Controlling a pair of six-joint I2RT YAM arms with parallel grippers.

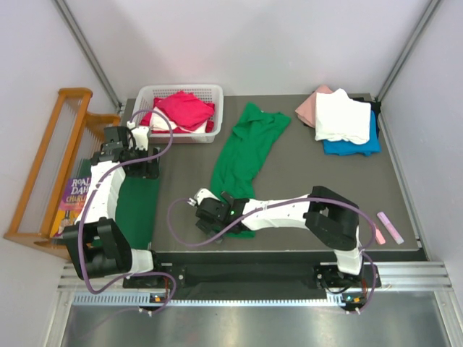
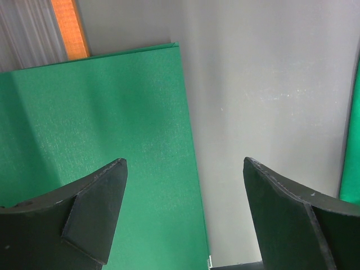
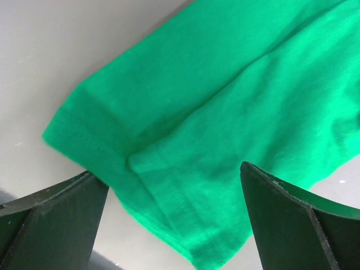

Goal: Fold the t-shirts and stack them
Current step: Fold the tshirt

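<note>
Grey tabletop (image 1: 311, 166) | green t-shirt (image 1: 246, 152) folded lengthwise into a long strip | right gripper (image 3: 169, 171) fingers apart over its hem | left gripper (image 2: 184, 162) fingers apart over mat (image 2: 101, 124) edge

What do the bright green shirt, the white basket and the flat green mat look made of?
Green shirt: soft matte knit cloth, probably cotton; it wrinkles and shows a stitched hem. White basket: likely moulded plastic, with slotted walls. Green mat: stiff flat sheet, perhaps foam or felt; fine-grained, straight-edged.
</note>
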